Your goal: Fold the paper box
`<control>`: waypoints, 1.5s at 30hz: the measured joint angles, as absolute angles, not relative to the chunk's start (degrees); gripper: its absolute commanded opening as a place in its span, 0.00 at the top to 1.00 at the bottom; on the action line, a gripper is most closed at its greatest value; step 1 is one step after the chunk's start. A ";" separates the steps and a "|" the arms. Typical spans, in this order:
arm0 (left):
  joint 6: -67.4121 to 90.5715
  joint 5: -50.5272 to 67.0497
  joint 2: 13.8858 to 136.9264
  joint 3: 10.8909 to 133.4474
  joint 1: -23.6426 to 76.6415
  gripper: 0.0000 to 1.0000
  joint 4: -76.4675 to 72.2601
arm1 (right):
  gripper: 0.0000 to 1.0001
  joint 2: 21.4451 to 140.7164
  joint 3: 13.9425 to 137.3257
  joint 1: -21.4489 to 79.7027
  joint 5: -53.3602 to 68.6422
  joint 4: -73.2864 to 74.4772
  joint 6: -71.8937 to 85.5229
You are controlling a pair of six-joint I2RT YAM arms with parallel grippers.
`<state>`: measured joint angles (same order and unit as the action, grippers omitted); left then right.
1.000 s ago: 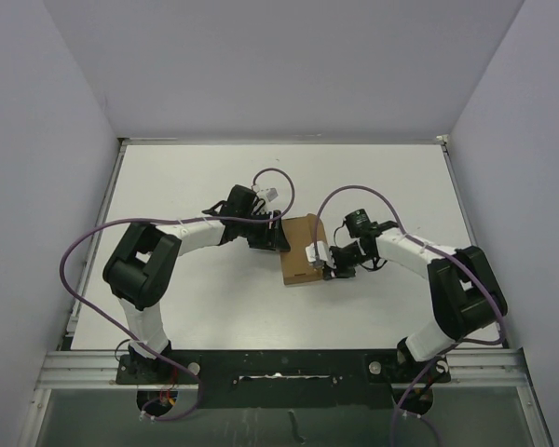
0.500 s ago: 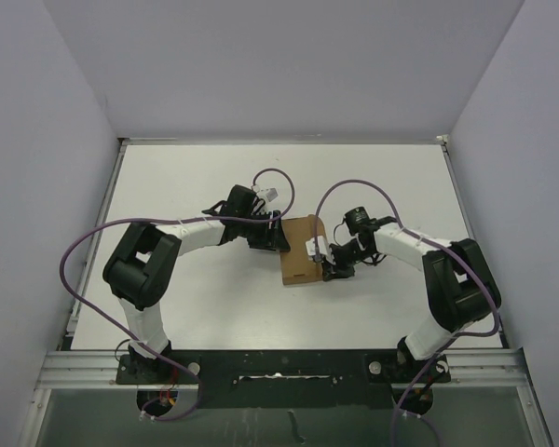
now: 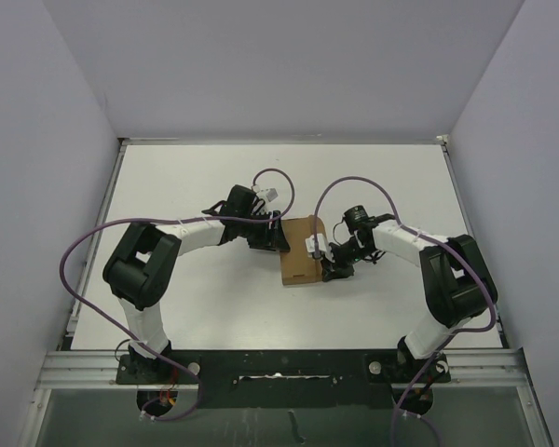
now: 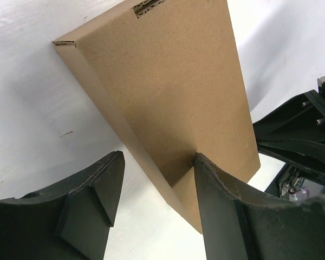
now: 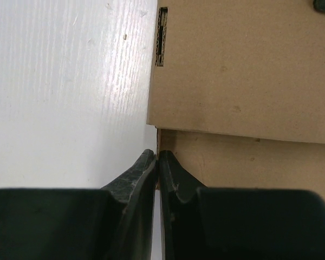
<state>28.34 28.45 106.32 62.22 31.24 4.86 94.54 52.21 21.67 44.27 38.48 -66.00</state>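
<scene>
The paper box point(image 3: 298, 256) is a flat brown cardboard box lying mid-table between both arms. My left gripper point(image 3: 277, 238) is at its left edge. In the left wrist view the gripper point(image 4: 157, 158) is open and straddles the box's point(image 4: 168, 81) near edge: one finger point(image 4: 222, 206) rests on the top face, the other point(image 4: 92, 200) stands over the table. My right gripper point(image 3: 328, 264) is at the box's right side. In the right wrist view it point(image 5: 157, 154) is shut, pinching the thin edge of the lower side panel under the box's point(image 5: 244, 65) top face.
The white table point(image 3: 168, 186) is bounded by grey walls at the back and both sides. Purple cables point(image 3: 279, 186) loop above both arms. Part of the right arm's black gripper shows in the left wrist view point(image 4: 303, 135), just beyond the box.
The right arm has turned its gripper slightly in place and its elbow has drawn in. The left arm and the box have hardly moved.
</scene>
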 measured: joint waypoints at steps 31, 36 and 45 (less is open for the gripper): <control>28.34 25.93 106.32 63.70 31.33 0.51 7.11 | 0.89 94.61 58.33 30.87 35.16 40.38 -52.69; 28.29 25.08 106.32 63.79 31.31 0.51 7.09 | 0.86 95.72 60.27 32.38 34.02 41.15 -49.74; 28.21 24.97 106.32 63.79 31.40 0.49 7.09 | 0.77 96.31 60.77 31.68 34.06 42.61 -49.43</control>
